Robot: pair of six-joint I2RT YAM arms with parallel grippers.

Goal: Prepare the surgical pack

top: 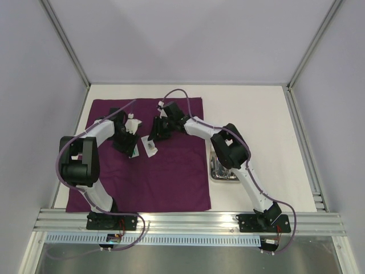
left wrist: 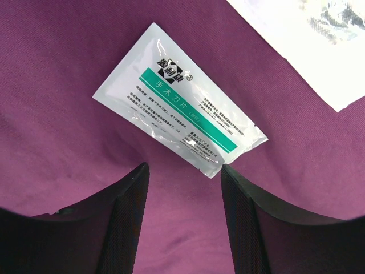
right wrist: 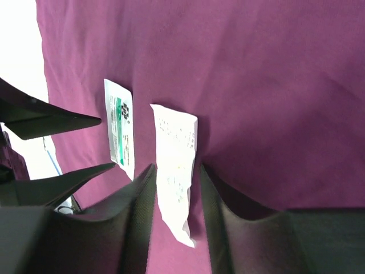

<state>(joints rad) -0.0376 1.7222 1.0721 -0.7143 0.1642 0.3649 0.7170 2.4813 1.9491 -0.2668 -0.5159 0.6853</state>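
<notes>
The deep-purple cloth (top: 165,171) lies spread on the table. On it lie two flat packets side by side. One is silver-white with a green stripe (left wrist: 177,123) (right wrist: 121,128) (top: 134,150). The other is white with a grey patch. My left gripper (left wrist: 182,188) (top: 130,141) hovers open just short of the green-striped packet, with only cloth between its fingers. My right gripper (right wrist: 175,169) (top: 155,136) straddles the white packet. Its left finger is at the packet's edge and a gap shows at the right finger. The steel tray (top: 217,171) sits right of the cloth, half hidden by the right arm.
The left gripper's dark fingertips (right wrist: 63,121) show at the left of the right wrist view, close to the green-striped packet. Bare white table (top: 256,125) runs to the right of the cloth. Frame posts and grey walls stand round the table.
</notes>
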